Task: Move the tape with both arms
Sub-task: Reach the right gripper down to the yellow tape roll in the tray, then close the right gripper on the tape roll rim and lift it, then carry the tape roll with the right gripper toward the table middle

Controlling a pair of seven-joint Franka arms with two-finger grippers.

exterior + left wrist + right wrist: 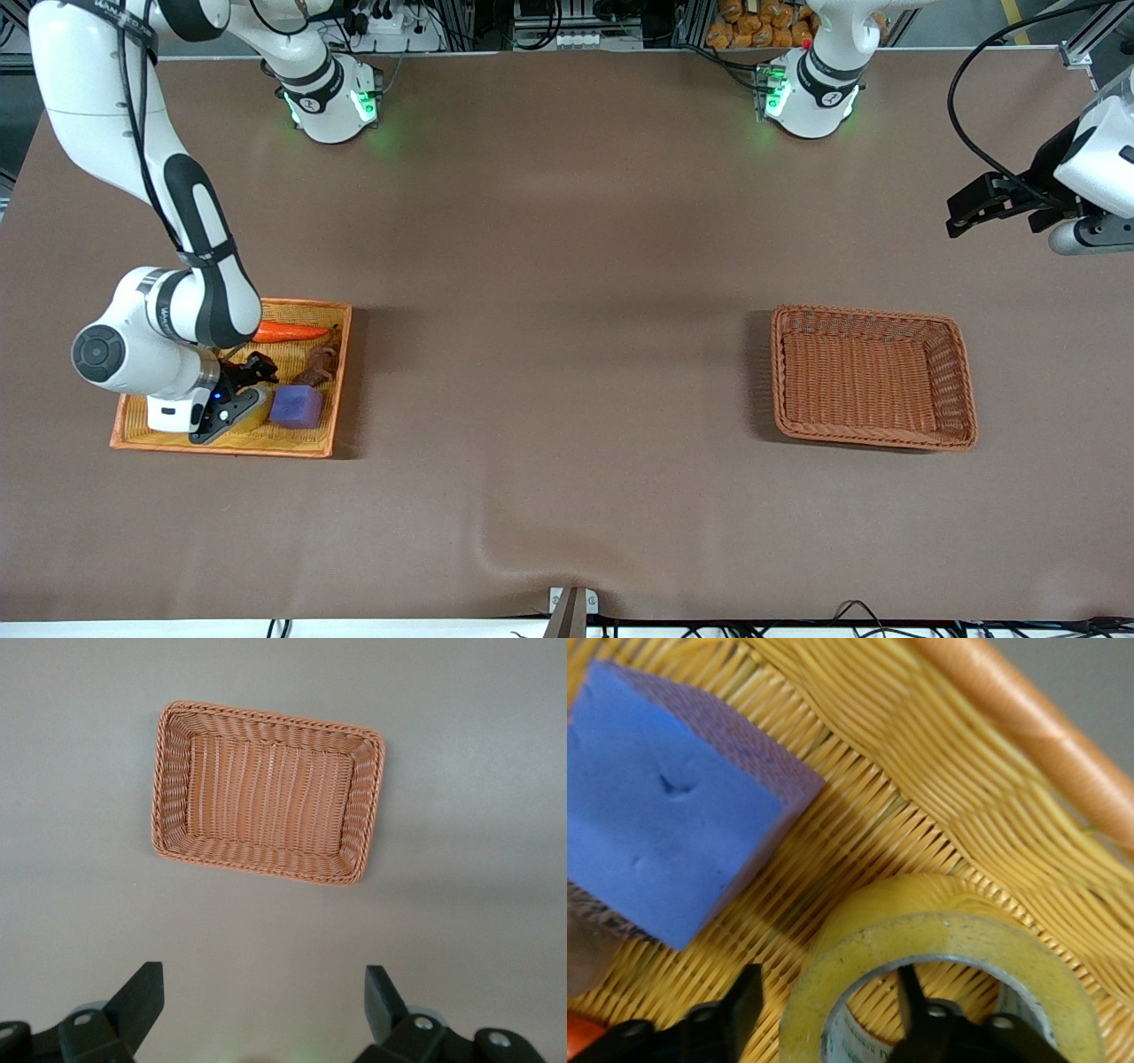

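The tape (255, 409), a yellowish roll with a grey core, lies flat in the orange woven tray (221, 446) at the right arm's end of the table. My right gripper (241, 394) is down on it. In the right wrist view the tape (859, 943) has one finger inside its core and the other outside its wall, with small gaps on both sides, so the right gripper (828, 979) is open astride the wall. My left gripper (959, 215) waits high at the left arm's end, open (266, 979) and holding nothing.
A purple cube (297, 406) sits beside the tape in the tray, close to the outer finger (740, 1001). A carrot (288, 332) and a brown item (321, 363) lie farther from the front camera. A brown wicker basket (873, 315) stands toward the left arm's end.
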